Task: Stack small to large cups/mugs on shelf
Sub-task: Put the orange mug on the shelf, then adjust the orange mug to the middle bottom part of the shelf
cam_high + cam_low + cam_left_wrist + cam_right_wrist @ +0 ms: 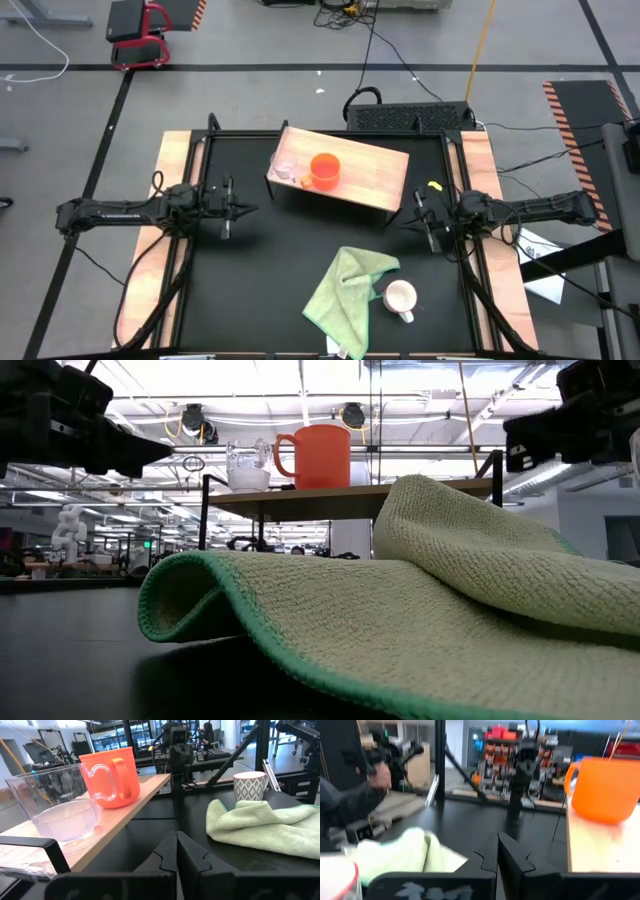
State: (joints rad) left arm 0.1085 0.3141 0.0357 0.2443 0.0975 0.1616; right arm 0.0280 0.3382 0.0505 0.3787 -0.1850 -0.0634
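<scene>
table: black top (260, 280) with wooden side strips
shelf: light-wood board (370, 170) on dark legs, standing at the table's far edge, near its middle
on shelf: orange mug (325, 169) upright near the board's middle; clear glass cup (285, 163) just beside it, toward the board's left end
on table: green cloth (345, 290), rumpled, near the front edge; white mug (400, 297) upright, touching the cloth's right side

Light green cloth (348, 286) crumpled on black tabletop (260, 270), near-side middle, teal edging showing in low view. Wooden side strips (150, 250) flank the tabletop. Black grille box (410, 118) behind far edge, cables (385, 50) running off it. Red-framed cart (140, 35) on grey floor beyond, yellow-black hazard tape (568, 118) at right.
</scene>
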